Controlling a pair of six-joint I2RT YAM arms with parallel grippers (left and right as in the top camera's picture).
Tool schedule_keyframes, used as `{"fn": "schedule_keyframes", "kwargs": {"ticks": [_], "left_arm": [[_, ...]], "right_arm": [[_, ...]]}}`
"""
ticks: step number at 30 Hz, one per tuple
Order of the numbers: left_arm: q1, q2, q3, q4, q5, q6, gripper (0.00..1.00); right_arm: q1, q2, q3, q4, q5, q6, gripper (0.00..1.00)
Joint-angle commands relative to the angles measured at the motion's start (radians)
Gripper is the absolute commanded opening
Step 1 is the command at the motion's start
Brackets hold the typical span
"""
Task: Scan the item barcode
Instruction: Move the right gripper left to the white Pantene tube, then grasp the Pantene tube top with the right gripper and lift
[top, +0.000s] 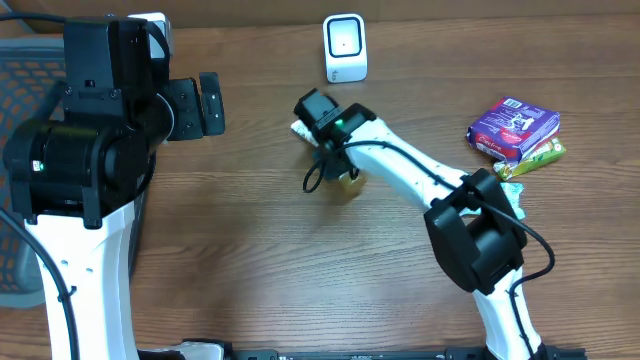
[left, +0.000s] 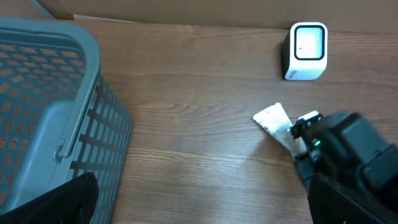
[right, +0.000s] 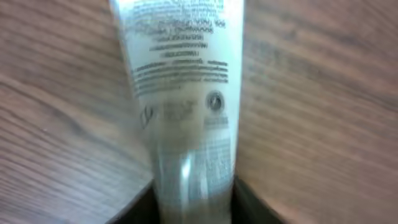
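Taking up the left of the table (top: 250, 260), the basket (left: 56, 112) probably waits for scanned goods. The left gripper (top: 200, 103) hangs beside it with its jaws wide apart and holding nothing, out of the way. The scanner (top: 345, 47) stands upright at the far edge, its window facing the work area so a code can be shown to it. Snack packs (top: 513, 128) lie well off to the right, likely queued. Just in front of the scanner, the right gripper (right: 194, 202) is opening around the tube's (right: 180, 81) lower end, leaving the printed face bare, presumably so its barcode stays readable.
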Motion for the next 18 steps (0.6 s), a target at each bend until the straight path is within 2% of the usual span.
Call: {"fn": "schedule_keyframes", "kwargs": {"ticks": [1, 3, 7, 10, 18], "left_arm": [[0.006, 0.005, 0.006, 0.003, -0.013, 0.012, 1.0], [0.006, 0.005, 0.006, 0.003, -0.013, 0.011, 1.0], [0.006, 0.005, 0.006, 0.003, -0.013, 0.012, 1.0], [0.006, 0.005, 0.006, 0.003, -0.013, 0.012, 1.0], [0.006, 0.005, 0.006, 0.003, -0.013, 0.012, 1.0]], "right_arm": [[0.005, -0.06, -0.026, 0.014, -0.103, 0.004, 0.52], [0.008, -0.06, -0.04, 0.0, -0.159, -0.015, 0.62], [0.008, -0.061, -0.024, -0.039, -0.204, -0.02, 0.63], [-0.005, -0.061, 0.04, -0.092, -0.204, -0.019, 0.51], [-0.074, -0.061, 0.249, -0.212, -0.204, 0.013, 0.07]]}}
